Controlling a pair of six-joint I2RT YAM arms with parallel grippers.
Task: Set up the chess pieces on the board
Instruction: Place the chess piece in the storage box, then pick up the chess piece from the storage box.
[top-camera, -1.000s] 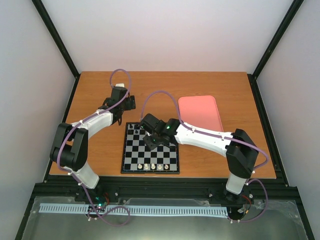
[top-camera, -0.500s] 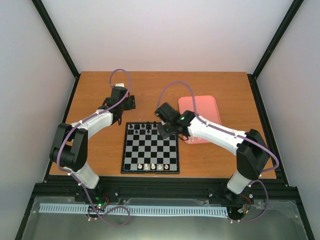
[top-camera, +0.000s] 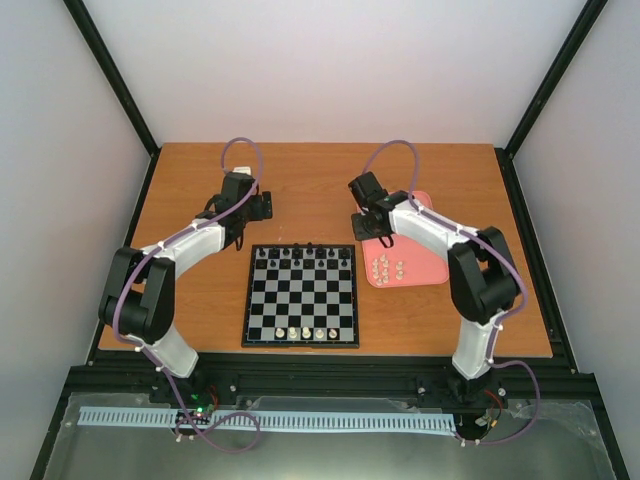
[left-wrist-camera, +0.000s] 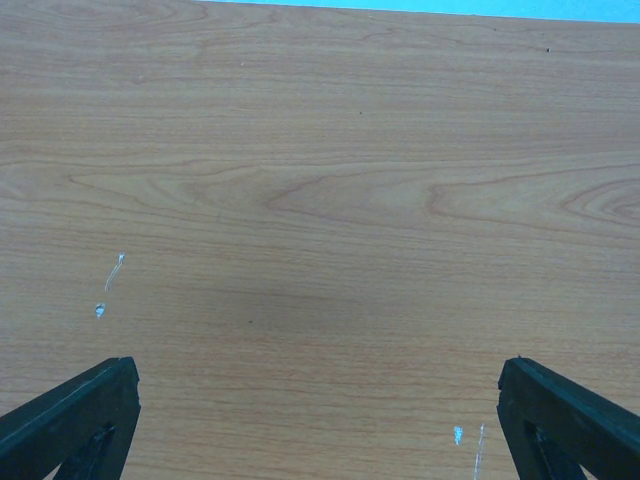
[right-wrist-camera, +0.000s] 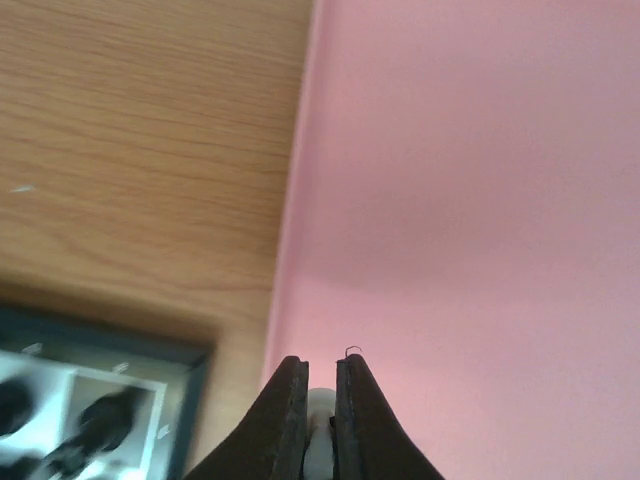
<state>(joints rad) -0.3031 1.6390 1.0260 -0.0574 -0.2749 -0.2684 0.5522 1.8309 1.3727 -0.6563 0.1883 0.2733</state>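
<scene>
Right claw (right-wrist-camera: 320, 364) over left edge of pink tray (right-wrist-camera: 480, 200), jaws almost closed, pinching small cream piece (right-wrist-camera: 320, 425) between tips. Corner of board (top-camera: 300, 295) just beside tray on desk (top-camera: 200, 180). Chess pieces (top-camera: 388, 268) in loose cluster on near part of tray. Short row of others along board's near edge. Black figures (top-camera: 300, 252) line far edge. Left claw (left-wrist-camera: 318, 380) spread wide, holding nothing, above bare desk beyond board's far-left corner.
</scene>
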